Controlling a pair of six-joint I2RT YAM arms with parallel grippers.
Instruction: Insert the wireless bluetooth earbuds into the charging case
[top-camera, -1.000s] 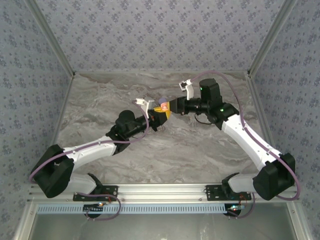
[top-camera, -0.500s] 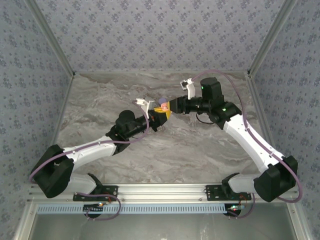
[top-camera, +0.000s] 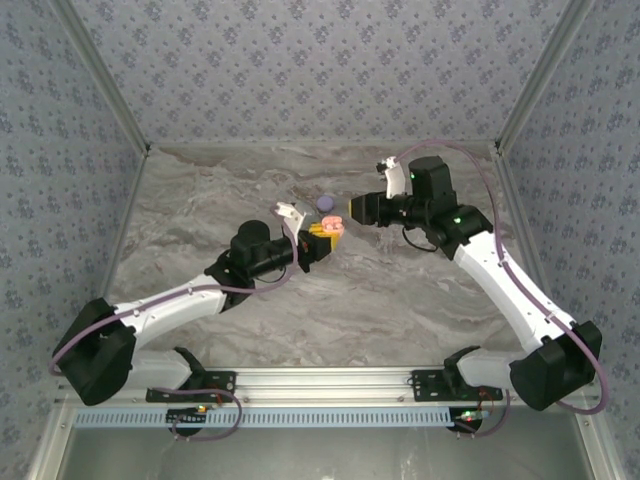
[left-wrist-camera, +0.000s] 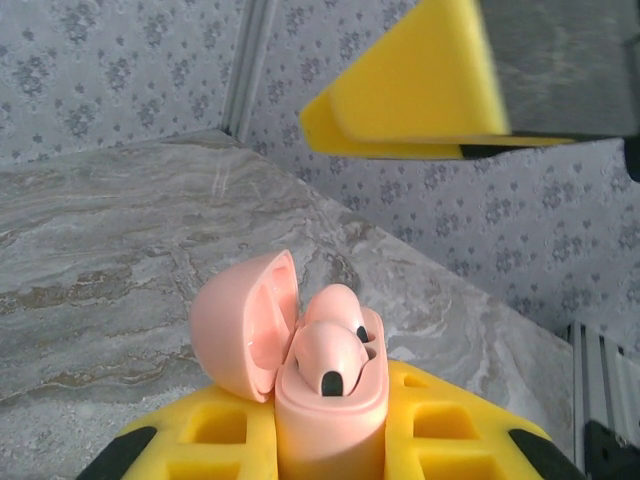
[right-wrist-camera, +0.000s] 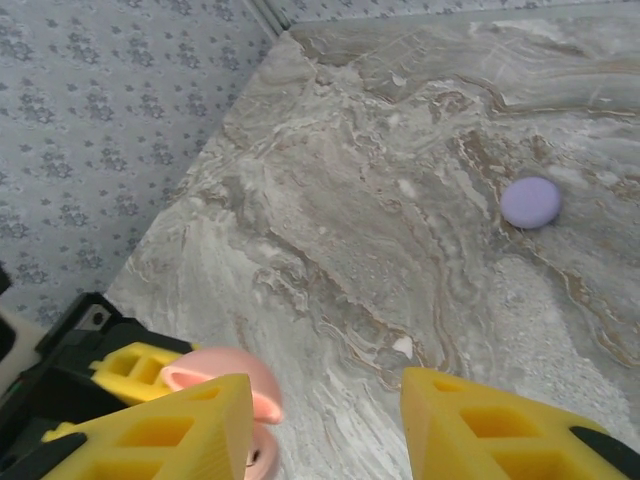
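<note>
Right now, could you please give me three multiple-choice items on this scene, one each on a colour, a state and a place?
1. What colour is the charging case held in the left gripper?
A. white
B. pale pink
C. blue

2. How does the case's lid stand?
A. shut
B. taken off
C. hinged open

3. Where does the lavender disc lie?
A. inside the case
B. on the marble table
C. between the left gripper's fingers

Answers:
1 B: the left wrist view shows it pink between yellow fingers.
2 C: the lid tips back, with a pink earbud seated inside.
3 B: it rests on bare marble in the right wrist view.
</note>
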